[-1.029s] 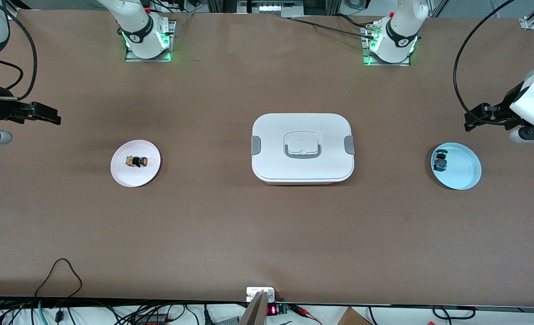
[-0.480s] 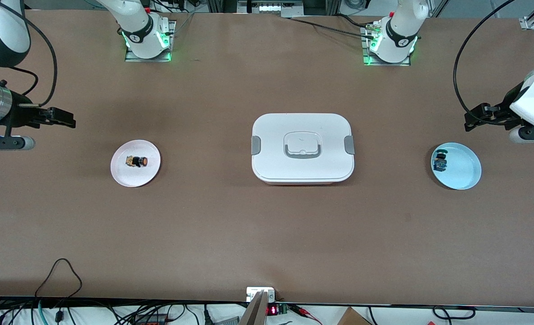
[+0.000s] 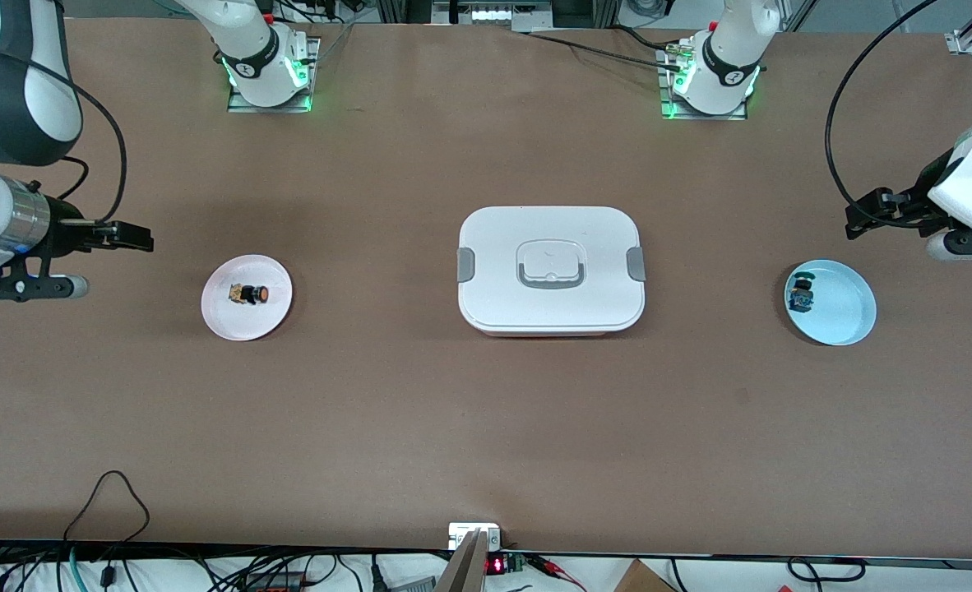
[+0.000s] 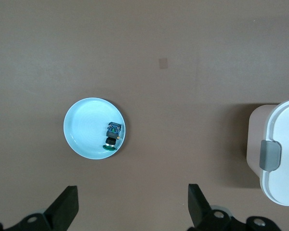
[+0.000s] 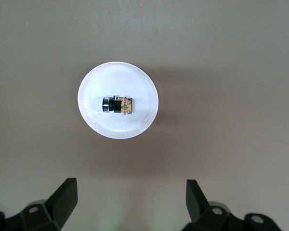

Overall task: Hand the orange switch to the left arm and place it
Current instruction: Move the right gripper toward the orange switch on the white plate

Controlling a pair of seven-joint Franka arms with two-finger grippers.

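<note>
Orange switch (image 3: pixel 251 293) lying on round pink plate (image 3: pixel 224 319), both pincers (image 3: pixel 134 238) (image 3: pixel 858 224) spread, rounded white box (image 3: pixel 550 269) mid-table.

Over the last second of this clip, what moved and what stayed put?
Only the right gripper moved: it travelled over the table toward the pink plate holding the orange switch, fingers open, nothing grasped. The left gripper waits open above the table by the blue plate. The switch, both plates, the blue-and-green component and the box did not shift.
</note>
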